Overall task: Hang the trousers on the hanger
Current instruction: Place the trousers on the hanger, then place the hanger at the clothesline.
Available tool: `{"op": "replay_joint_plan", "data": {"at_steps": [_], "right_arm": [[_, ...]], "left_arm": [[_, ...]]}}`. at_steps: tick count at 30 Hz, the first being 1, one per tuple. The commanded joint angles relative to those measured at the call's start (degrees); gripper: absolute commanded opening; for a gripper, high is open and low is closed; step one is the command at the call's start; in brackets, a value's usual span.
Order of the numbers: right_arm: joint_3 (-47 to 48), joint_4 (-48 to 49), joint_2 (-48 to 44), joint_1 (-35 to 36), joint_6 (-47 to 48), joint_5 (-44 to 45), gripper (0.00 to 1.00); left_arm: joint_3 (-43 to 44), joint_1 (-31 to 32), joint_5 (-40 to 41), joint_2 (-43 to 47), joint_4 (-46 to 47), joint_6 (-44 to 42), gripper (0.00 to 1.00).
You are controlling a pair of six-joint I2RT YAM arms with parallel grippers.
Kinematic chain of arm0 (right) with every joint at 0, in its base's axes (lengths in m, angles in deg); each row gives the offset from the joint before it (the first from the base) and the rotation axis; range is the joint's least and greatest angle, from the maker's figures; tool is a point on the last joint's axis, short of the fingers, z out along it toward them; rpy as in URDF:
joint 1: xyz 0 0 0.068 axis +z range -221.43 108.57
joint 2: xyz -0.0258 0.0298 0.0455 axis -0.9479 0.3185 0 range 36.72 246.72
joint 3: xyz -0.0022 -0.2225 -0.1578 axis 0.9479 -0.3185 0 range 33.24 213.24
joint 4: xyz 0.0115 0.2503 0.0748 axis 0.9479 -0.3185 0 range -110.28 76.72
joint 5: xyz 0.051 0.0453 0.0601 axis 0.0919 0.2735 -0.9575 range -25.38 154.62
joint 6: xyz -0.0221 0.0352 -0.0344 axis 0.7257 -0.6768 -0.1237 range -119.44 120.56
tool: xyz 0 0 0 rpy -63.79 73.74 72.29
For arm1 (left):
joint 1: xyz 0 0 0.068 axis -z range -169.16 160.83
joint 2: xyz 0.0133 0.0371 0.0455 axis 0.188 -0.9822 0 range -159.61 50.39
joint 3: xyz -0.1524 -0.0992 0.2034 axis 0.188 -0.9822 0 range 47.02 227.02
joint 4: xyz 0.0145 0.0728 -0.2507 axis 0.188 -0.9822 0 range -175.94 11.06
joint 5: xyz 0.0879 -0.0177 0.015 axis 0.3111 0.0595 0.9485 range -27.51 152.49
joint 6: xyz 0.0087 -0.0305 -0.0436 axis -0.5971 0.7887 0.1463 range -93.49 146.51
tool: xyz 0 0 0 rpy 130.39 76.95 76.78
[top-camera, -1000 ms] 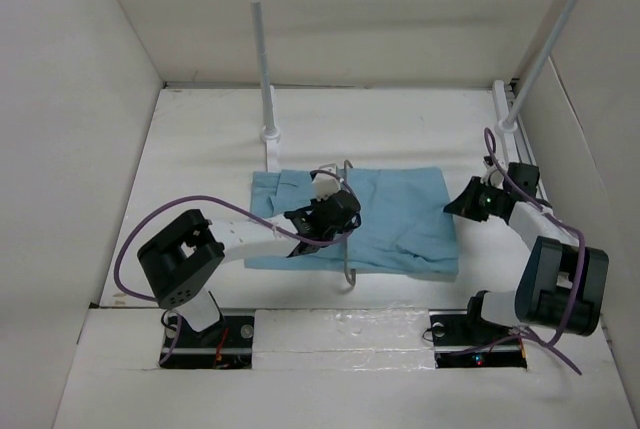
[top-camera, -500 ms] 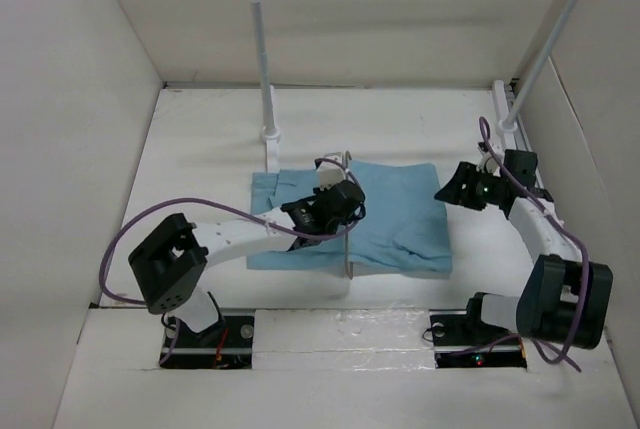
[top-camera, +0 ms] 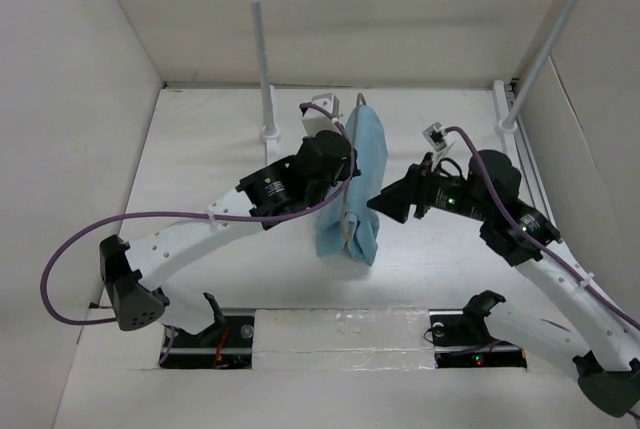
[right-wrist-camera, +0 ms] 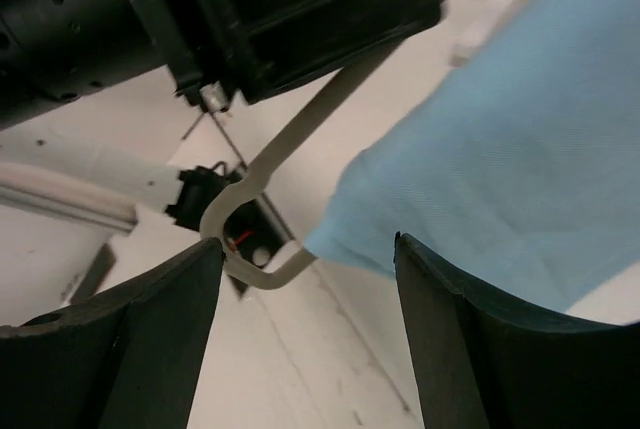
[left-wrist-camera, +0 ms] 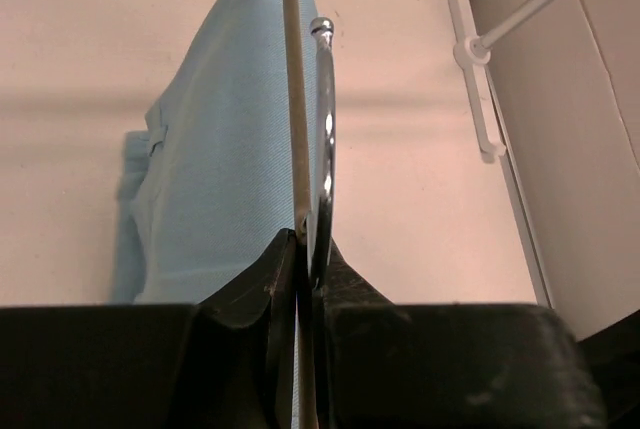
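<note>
Left gripper (top-camera: 330, 157) sat at centre frame, fingers pressed onto the wire of the hanger (left-wrist-camera: 292, 99) beside its hook. Hanger was held edge-on to the top camera. Trousers (top-camera: 362, 179) were draped over it, hanging in a narrow blue fold just right of the gripper, centre of frame. Could not tell whether the hem touched the table (top-camera: 200, 139). Right gripper (right-wrist-camera: 308, 241) was just right of the cloth with fingers spread, a hanger corner and the trouser edge showing between them, neither gripped.
</note>
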Motion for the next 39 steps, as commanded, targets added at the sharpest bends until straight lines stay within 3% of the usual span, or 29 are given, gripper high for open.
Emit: {"op": "replay_joint_plan", "data": {"at_steps": [1, 6, 7, 10, 15, 18, 28, 38, 39], "right_arm": [[2.92, 8.94, 0.77, 8.49, -11.21, 7.12, 0.75], [0.2, 16.97, 3.5, 13.87, -17.28, 9.77, 0.78], [-2.15, 24.02, 3.84, 14.57, -18.68, 9.07, 0.78], [-4.54, 31.1, 5.42, 15.28, -22.12, 8.01, 0.76], [-4.63, 32.62, 8.94, 15.9, -22.12, 7.2, 0.75], [-6.04, 33.49, 10.26, 16.94, -23.17, 8.96, 0.69], [-6.48, 41.48, 13.07, 19.76, -26.69, 11.52, 0.24], [-2.62, 47.12, 13.08, 19.76, -30.56, 14.42, 0.1], [-2.27, 46.77, 12.73, 19.76, -30.73, 15.29, 0.09]], "left_arm": [[10.92, 0.28, 1.4, 0.64, 1.1, -1.89, 0.0], [12.09, 0.28, 1.05, 0.89, 1.08, -0.22, 0.0], [10.96, 0.28, 0.79, 1.24, 2.03, 0.13, 0.0], [9.2, 0.28, 0.52, 1.95, 3.27, 0.83, 0.0], [7.96, 0.28, -0.35, 2.39, 4.59, 0.57, 0.0], [8.04, 0.28, -0.97, 2.47, 5.47, 0.4, 0.0], [14.36, 0.28, 0.88, 0.81, 4.68, -5.31, 0.0], [26.4, -2.36, -5.45, -4.29, 0.64, -9.09, 0.0], [27.11, -2.36, -5.97, -4.9, 0.29, -9.53, 0.05]]}}
